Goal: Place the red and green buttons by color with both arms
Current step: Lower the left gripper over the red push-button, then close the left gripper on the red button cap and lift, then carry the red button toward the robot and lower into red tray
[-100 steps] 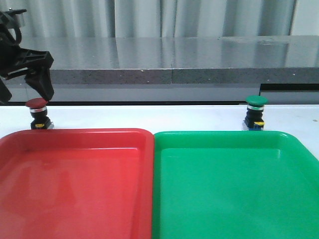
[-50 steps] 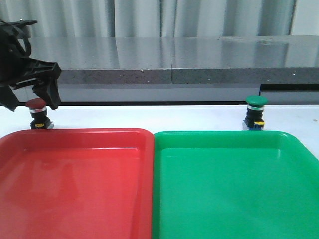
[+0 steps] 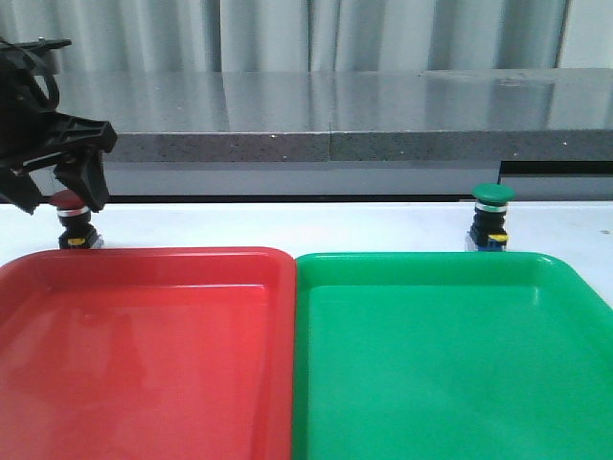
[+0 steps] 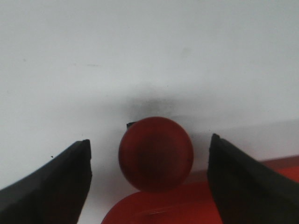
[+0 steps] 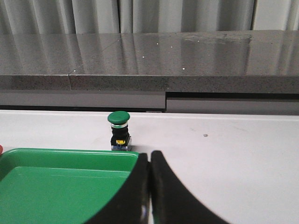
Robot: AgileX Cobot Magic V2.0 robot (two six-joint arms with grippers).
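Note:
The red button (image 3: 71,218) stands upright on the white table just behind the red tray's far left corner. My left gripper (image 3: 56,199) hangs over it, open, one finger on each side of the cap, not touching. In the left wrist view the red cap (image 4: 155,153) sits between the two open fingers (image 4: 63,179). The green button (image 3: 491,218) stands upright behind the green tray's far edge; it also shows in the right wrist view (image 5: 118,131). My right gripper (image 5: 149,161) is shut and empty, near the green tray's right corner, well short of the green button.
A red tray (image 3: 144,355) lies front left and a green tray (image 3: 450,355) front right, side by side and touching. A grey stone ledge (image 3: 335,115) runs behind the white table (image 3: 287,225).
My left gripper has come down and moved right from above the red button, and now straddles its cap. The buttons and trays have not moved.

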